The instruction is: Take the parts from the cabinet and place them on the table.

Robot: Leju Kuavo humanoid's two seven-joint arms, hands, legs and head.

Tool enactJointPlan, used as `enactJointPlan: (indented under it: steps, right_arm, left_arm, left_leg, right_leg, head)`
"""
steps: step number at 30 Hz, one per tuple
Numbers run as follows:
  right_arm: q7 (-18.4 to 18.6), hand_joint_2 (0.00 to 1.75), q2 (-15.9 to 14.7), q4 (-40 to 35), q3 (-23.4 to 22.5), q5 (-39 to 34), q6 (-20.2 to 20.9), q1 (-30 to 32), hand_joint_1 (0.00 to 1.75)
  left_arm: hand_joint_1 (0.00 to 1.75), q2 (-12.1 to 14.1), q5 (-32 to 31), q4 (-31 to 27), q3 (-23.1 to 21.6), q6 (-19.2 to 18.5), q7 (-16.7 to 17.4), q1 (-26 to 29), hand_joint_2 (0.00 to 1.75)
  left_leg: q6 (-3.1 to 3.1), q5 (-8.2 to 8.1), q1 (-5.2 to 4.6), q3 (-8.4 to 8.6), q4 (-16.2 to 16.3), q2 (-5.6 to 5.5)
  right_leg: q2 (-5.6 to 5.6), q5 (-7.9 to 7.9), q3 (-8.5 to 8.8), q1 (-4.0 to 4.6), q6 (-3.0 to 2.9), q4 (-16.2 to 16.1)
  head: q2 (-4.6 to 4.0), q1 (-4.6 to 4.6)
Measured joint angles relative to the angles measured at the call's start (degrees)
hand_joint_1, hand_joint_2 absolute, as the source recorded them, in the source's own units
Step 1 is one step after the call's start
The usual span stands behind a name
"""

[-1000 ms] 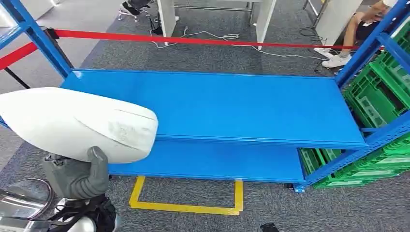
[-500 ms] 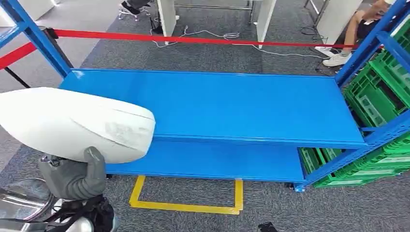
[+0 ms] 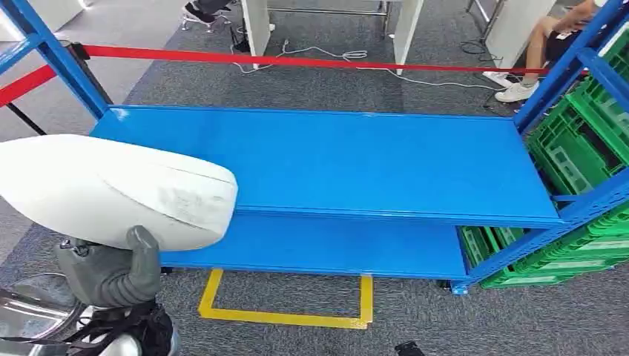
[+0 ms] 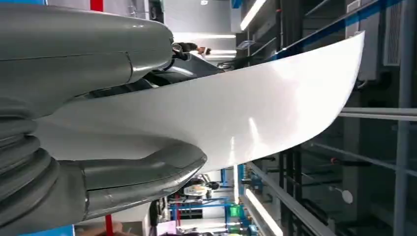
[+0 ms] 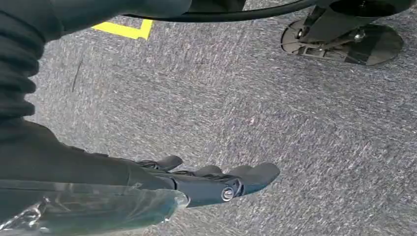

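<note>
White part (image 3: 111, 189), a long smooth shell with a rounded nose, was in the grip of the robot's left hand (image 3: 111, 271), carried low at the left, in front of the blue rack (image 3: 334, 159). The grey thumb (image 3: 145, 256) pressed up against its underside, and in the left wrist view the thumb (image 4: 142, 174) and the fingers (image 4: 88, 44) clamped the shell (image 4: 236, 108) from opposite faces. The part's nose overlapped the near left corner of the rack's upper shelf as seen from the head; whether it touched the shelf I could not tell. The right hand (image 5: 216, 182) hung over the grey carpet (image 5: 275, 98), its dark fingers stretched out straight and side by side, holding nothing. Green crates (image 3: 586, 148) were stacked at the rack's right end. A red tape (image 3: 297, 61) ran behind the rack, and a yellow marking (image 3: 285, 315) lay on the floor before it. A seated person's legs (image 3: 534, 52) showed at the far right.
</note>
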Motion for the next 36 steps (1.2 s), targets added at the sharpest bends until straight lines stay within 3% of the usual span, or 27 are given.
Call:
enactJointPlan:
  steps: [3,7,8,9,11,13,14,15,17,18,19,20,21,23,24,25,27,28,29,30,31,33,34,36]
  right_arm:
    - [0.1,1.75,0.0,0.0,0.3,0.0,-0.4,0.0,0.0]
    - [0.9,1.75,0.0,0.0,0.3,-0.2,-1.0,0.0,0.0]
    - [0.9,1.75,0.0,0.0,0.3,-0.5,-1.0,0.0,0.0]
    - [0.8,1.75,0.0,0.0,0.3,-0.8,-1.0,0.1,0.0]
    - [1.8,1.75,0.0,0.0,0.3,-1.0,-1.6,0.1,0.0]
    - [3.9,1.75,0.0,0.0,0.2,-1.8,-2.1,0.1,0.0]
    - [5.0,1.75,0.0,0.0,0.1,-1.9,-2.2,0.2,0.0]
    - [6.1,1.75,0.0,0.0,0.0,-1.7,-2.7,0.1,0.0]
    - [9.2,1.75,0.0,0.0,0.0,-0.6,-3.9,0.1,0.0]
    - [10.3,1.75,0.0,0.0,0.0,-0.5,-4.2,0.0,0.0]
    - [11.2,1.75,0.4,0.1,0.0,-0.3,-4.3,-0.1,0.0]
    - [12.2,1.75,0.3,0.0,0.0,0.0,-4.6,-0.1,0.0]
    - [13.2,1.75,0.3,0.0,0.0,0.3,-4.7,-0.1,0.0]
    - [14.4,1.75,0.3,0.0,0.0,0.5,-4.8,0.0,0.0]
    - [14.8,1.75,0.3,0.0,0.0,0.6,-4.9,0.0,0.0]
    - [15.2,1.75,0.3,0.0,0.0,0.7,-4.9,-0.1,0.0]
    - [15.6,1.75,0.3,0.0,0.0,0.8,-4.9,-0.1,0.0]
    - [16.0,1.75,0.3,0.0,0.0,0.9,-5.0,-0.1,0.0]
    - [16.5,1.75,0.3,0.0,0.0,1.0,-5.0,-0.1,0.0]
    - [16.9,1.75,0.3,0.0,0.0,1.1,-5.0,-0.1,0.0]
    - [17.1,1.75,0.3,0.0,0.0,1.1,-5.0,-0.1,0.0]
    - [17.4,1.75,0.3,0.0,0.0,1.2,-5.1,-0.1,0.0]
    - [17.5,1.75,0.3,0.0,0.0,1.2,-5.2,-0.1,0.0]
    - [17.8,1.75,0.3,0.0,0.0,1.3,-5.3,-0.1,0.0]
  left_arm:
    - [1.75,0.0,0.0,0.0,0.0,0.1,0.0,0.0,1.75]
    - [1.75,0.0,0.0,-0.4,0.0,0.4,0.0,0.1,1.75]
    - [1.75,0.0,0.0,-0.6,0.0,0.5,0.0,0.1,1.75]
    - [1.75,0.0,0.0,-0.6,0.0,0.5,0.0,0.1,1.75]
    - [1.75,-0.1,0.2,-0.7,0.0,0.5,0.0,0.2,1.75]
    - [1.75,-0.1,0.5,-0.7,0.0,0.2,0.0,0.4,1.75]
    - [1.75,-0.1,0.9,-0.7,0.0,-0.1,0.0,0.4,1.75]
    - [1.75,-0.1,1.2,-0.7,0.0,-0.4,0.0,0.4,1.75]
    - [1.75,-0.2,1.6,-0.7,0.0,-1.2,0.0,0.4,1.75]
    - [1.75,-0.4,1.6,-0.7,0.0,-1.4,0.0,0.4,1.75]
    - [1.75,-0.6,1.6,-0.7,0.0,-1.6,0.0,0.3,1.75]
    - [1.75,-0.8,1.7,-0.7,0.0,-1.9,0.0,0.2,1.75]
    - [1.75,-0.9,1.7,-0.7,0.0,-2.2,0.0,0.2,1.75]
    - [1.75,-1.0,2.1,-0.7,0.0,-2.4,0.0,0.2,1.75]
    - [1.75,-1.1,2.1,-0.7,0.0,-2.5,0.0,0.2,1.75]
    - [1.75,-1.2,2.1,-0.7,0.0,-2.6,0.0,0.1,1.75]
    - [1.75,-1.2,2.2,-0.7,0.0,-2.9,0.0,0.0,1.75]
    - [1.75,-1.2,2.4,-0.7,0.0,-3.3,0.0,0.0,1.75]
    - [1.75,-1.2,3.0,-0.7,0.0,-4.1,0.0,0.0,1.75]
    - [1.75,-1.2,3.4,-0.7,0.1,-4.9,0.0,0.0,1.75]
    - [1.75,-1.3,3.8,-0.7,0.1,-5.7,0.0,0.0,1.75]
    - [1.75,-1.6,4.1,-0.7,0.1,-6.8,0.0,0.0,1.75]
    - [1.75,-1.7,4.2,-0.7,0.1,-7.4,0.0,-0.1,1.75]
    - [1.75,-1.9,4.3,-0.7,0.1,-8.1,0.0,0.1,1.75]
  left_leg:
    - [0.0,0.0,0.0,0.0,0.0,0.0]
    - [0.95,0.44,-0.36,-0.31,0.1,0.0]
    - [1.14,1.25,0.15,0.05,-1.0,0.1]
    - [1.39,1.55,0.26,0.09,-1.2,0.27]
    - [1.57,1.69,0.27,-0.23,-1.2,0.33]
    - [1.51,1.71,0.24,-0.31,-1.2,0.44]
    - [1.46,1.72,0.27,-0.32,-1.1,0.44]
    - [1.27,1.67,0.33,-0.28,-1.0,0.42]
    - [0.54,1.27,0.67,-0.26,-0.5,0.3]
    - [0.03,0.97,0.58,-0.36,-0.1,0.28]
    - [-0.4,0.72,0.07,-0.9,0.5,0.18]
    - [-0.59,0.85,-0.01,-1.08,0.6,0.2]
    - [-0.82,1.03,0.06,-1.08,0.4,0.19]
    - [-1.33,0.86,0.35,-1.13,0.4,0.19]
    - [-1.65,0.03,0.41,-1.47,1.1,0.23]
    - [-1.9,-1.87,0.39,-2.72,3.8,0.23]
    - [-2.16,-6.55,0.43,-7.54,13.6,0.23]
    - [-2.16,-7.66,0.43,-9.45,17.3,0.23]
    - [-2.11,-7.42,0.43,-10.24,18.6,0.23]
    - [-1.98,-5.93,0.43,-9.8,17.6,0.23]
    - [-1.77,-3.32,0.43,-8.1,14.0,0.23]
    - [-1.37,1.34,0.44,-3.18,4.4,0.24]
    - [-1.33,1.26,0.33,-2.13,1.7,0.23]
    - [-0.88,1.07,0.28,-2.33,1.2,0.07]
  right_leg:
    - [0.0,0.0,0.0,0.0,0.0,0.0]
    - [0.01,0.77,0.07,-0.42,0.97,-0.6]
    - [0.0,0.6,-0.15,-0.2,1.11,-0.5]
    - [-0.08,-0.78,-0.89,-0.26,1.15,0.6]
    - [-0.07,-5.93,-3.92,-0.34,1.26,8.8]
    - [-0.07,-9.23,-6.76,-0.35,1.51,17.1]
    - [-0.12,-8.99,-6.56,-0.45,1.66,17.5]
    - [-0.15,-7.57,-4.88,-0.59,1.73,15.3]
    - [-0.27,-3.41,1.0,-0.93,1.99,5.2]
    - [-0.17,-4.39,2.85,-0.97,2.26,2.0]
    - [0.06,-4.76,3.2,-1.0,1.68,1.6]
    - [0.19,-4.75,2.73,-1.02,0.63,1.9]
    - [0.22,-4.8,2.5,-0.81,0.22,2.1]
    - [0.23,-4.62,2.39,-0.77,-0.74,2.0]
    - [0.21,-4.52,2.4,-0.85,-1.05,1.9]
    - [0.19,-4.47,2.34,-0.85,-1.36,1.9]
    - [0.08,-4.42,2.07,-0.78,-1.56,1.9]
    - [0.02,-4.39,1.98,-0.74,-1.61,1.9]
    - [0.01,-4.37,1.95,-0.73,-1.62,1.9]
    - [0.02,-4.36,1.96,-0.72,-1.62,1.9]
    - [0.06,-4.3,2.01,-0.72,-1.54,1.9]
    - [0.18,-4.17,2.1,-0.74,-1.25,1.9]
    - [0.22,-4.22,1.89,-0.24,-0.86,2.2]
    - [0.23,-3.77,1.48,-0.3,-0.18,1.9]
  head:
    - [0.0,0.0]
    - [0.0,-0.09]
    - [0.0,-0.02]
    - [0.0,0.02]
    - [0.0,0.2]
    - [0.0,0.15]
    - [0.0,0.11]
    - [0.0,0.15]
    - [0.0,0.13]
    - [0.0,0.15]
    - [0.0,0.53]
    - [0.0,0.14]
    - [0.0,-0.46]
    - [0.0,-0.37]
    - [0.0,-0.42]
    - [0.0,-0.68]
    - [0.0,-0.74]
    - [0.0,-0.79]
    - [0.0,-0.72]
    - [0.0,-0.79]
    - [0.0,-0.76]
    - [0.0,-0.79]
    - [0.0,-0.87]
    - [0.0,-0.63]
